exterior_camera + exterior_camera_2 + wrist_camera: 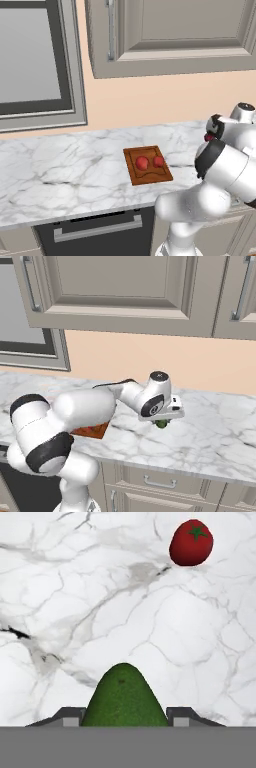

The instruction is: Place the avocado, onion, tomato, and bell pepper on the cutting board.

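The green avocado (124, 697) sits between my two fingertips, and my gripper (124, 718) is shut on it. From the right base view, the gripper (163, 419) hangs low over the marble counter with the avocado (161, 424) under it, to the right of the cutting board (93, 430). A red tomato (191, 542) with a green stem lies on the counter beyond the avocado. The reddish-brown cutting board (150, 176) lies mid-counter and carries two round red items (142, 162) (158, 161); which vegetables they are I cannot tell. My arm hides part of the board in the right base view.
Wall cabinets (115, 291) hang above the counter, and a window (30, 60) is at the far left. A dark appliance front (95, 230) sits under the counter's edge, with drawers (160, 483) further right. Bare marble (220, 431) spreads right of the gripper.
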You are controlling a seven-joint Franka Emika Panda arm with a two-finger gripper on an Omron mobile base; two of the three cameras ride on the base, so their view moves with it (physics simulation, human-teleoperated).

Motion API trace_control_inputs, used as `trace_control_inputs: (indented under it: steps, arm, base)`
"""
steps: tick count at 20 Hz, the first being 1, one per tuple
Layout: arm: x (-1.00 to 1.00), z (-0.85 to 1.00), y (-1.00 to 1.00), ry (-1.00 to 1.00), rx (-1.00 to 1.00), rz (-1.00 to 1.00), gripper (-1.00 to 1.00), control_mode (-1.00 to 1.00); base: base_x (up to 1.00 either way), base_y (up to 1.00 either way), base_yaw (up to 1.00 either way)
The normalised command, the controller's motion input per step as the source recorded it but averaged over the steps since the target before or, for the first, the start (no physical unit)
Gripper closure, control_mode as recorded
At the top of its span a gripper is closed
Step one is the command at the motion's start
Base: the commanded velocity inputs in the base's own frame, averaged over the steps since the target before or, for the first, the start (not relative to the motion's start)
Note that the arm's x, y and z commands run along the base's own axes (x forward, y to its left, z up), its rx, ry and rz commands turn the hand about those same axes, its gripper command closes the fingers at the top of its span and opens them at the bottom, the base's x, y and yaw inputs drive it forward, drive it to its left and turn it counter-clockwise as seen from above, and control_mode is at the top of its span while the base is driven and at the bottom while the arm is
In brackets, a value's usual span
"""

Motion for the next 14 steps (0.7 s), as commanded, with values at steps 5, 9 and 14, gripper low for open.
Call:
trace_control_inputs:
  steps: [5,9,14]
  arm:
    - [-0.97,0.62,0.98,-0.04,0.0,0.03,1.0,-1.0]
    - [-0.55,0.52,0.96,-0.26,0.0,-0.02,1.0,-1.0]
    - [-0.06,0.6,0.87,-0.1,0.17,-0.03,1.0,-1.0]
  base:
    - [0.0,0.0,0.0]
    - [0.0,0.0,0.0]
    - [0.0,0.0,0.0]
